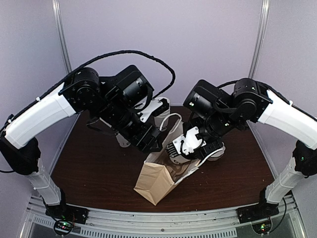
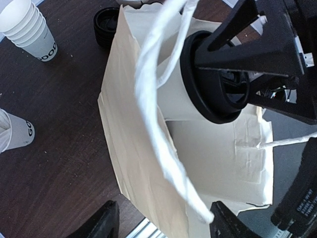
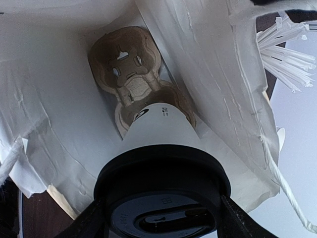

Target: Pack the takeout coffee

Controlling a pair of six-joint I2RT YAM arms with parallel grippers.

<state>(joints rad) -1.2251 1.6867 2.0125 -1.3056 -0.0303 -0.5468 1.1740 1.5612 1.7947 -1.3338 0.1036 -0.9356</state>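
Note:
The takeout coffee, a white paper cup [image 3: 161,130] with a black lid [image 3: 163,173], is held by my right gripper [image 3: 163,220], which is shut on the lid's rim. The cup is tilted into the open mouth of a brown paper bag [image 1: 153,183] standing on the table. Its base points at a brown cardboard cup carrier [image 3: 129,74] inside. The left wrist view shows the cup [image 2: 173,94] and lid [image 2: 208,84] at the bag's mouth. My left gripper [image 2: 166,223] is open at the bag's rim [image 2: 133,148], with the wall and white twisted handle [image 2: 153,99] between its fingers.
A nested stack of white cups [image 2: 29,29] stands at the far left, with a stack of black lids [image 2: 105,26] next to the bag. Another white cup [image 2: 17,134] stands at the left edge. White straws [image 3: 285,49] show beyond the bag on the right.

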